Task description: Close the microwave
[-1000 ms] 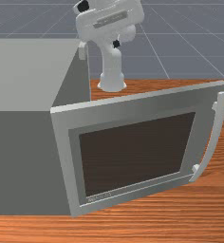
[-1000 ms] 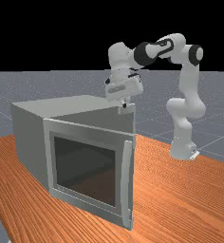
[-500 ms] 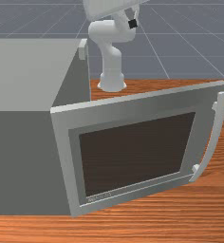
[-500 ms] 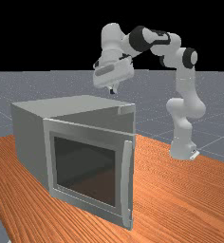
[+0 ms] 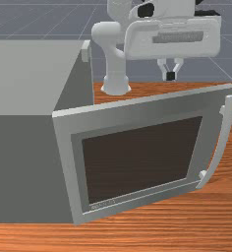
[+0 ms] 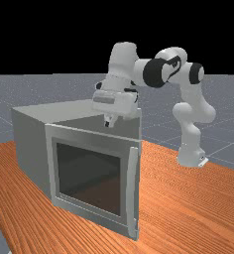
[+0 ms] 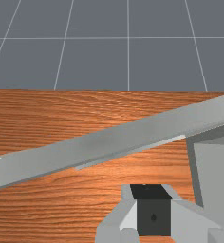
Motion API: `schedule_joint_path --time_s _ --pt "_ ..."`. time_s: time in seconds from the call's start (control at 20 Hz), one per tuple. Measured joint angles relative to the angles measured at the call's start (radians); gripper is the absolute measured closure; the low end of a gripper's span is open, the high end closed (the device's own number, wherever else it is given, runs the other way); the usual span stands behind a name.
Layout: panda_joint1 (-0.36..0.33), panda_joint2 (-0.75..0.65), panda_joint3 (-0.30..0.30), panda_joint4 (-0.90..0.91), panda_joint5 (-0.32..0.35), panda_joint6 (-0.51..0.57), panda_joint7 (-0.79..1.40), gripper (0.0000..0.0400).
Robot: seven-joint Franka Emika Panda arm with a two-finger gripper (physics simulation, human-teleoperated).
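The gripper (image 5: 170,76) hangs behind the microwave door (image 5: 211,128), its fingertips just above the door's top edge in the picture. It is shut with nothing between its fingers. The far view has the gripper (image 6: 108,122) near the top edge of the door (image 6: 89,136). In the wrist view the shut gripper (image 7: 153,209) is on the door's inner side, apart from the top edge of the door (image 7: 109,140). The door stands wide open from the grey microwave body (image 5: 24,167), with its curved handle (image 5: 223,142) at the free end.
The microwave body's top (image 6: 64,110) lies beside the hand, at the far view's left. A light upright piece (image 5: 86,51) stands at the body's far front corner. Wooden table (image 5: 137,236) extends around the door.
My hand has come down and moved toward the front view's right, and it has turned. The fingertips are now lower, close behind the door. Door and microwave body have not moved.
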Motion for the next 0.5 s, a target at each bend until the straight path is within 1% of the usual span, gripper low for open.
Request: schedule_joint_path --time_s 0.15,0.25,0.4,0.5 --pt "0.002 0.068 -0.014 0.134 -0.009 0.025 0.040 0.0400" --pt "0.000 0.118 -0.021 0.205 -0.011 0.104 0.061 0.0400" --pt "0.011 0.160 -0.047 0.236 -0.045 0.175 0.086 0.0400" --pt "0.031 0.185 -0.047 0.244 -0.059 0.216 0.098 0.0400"
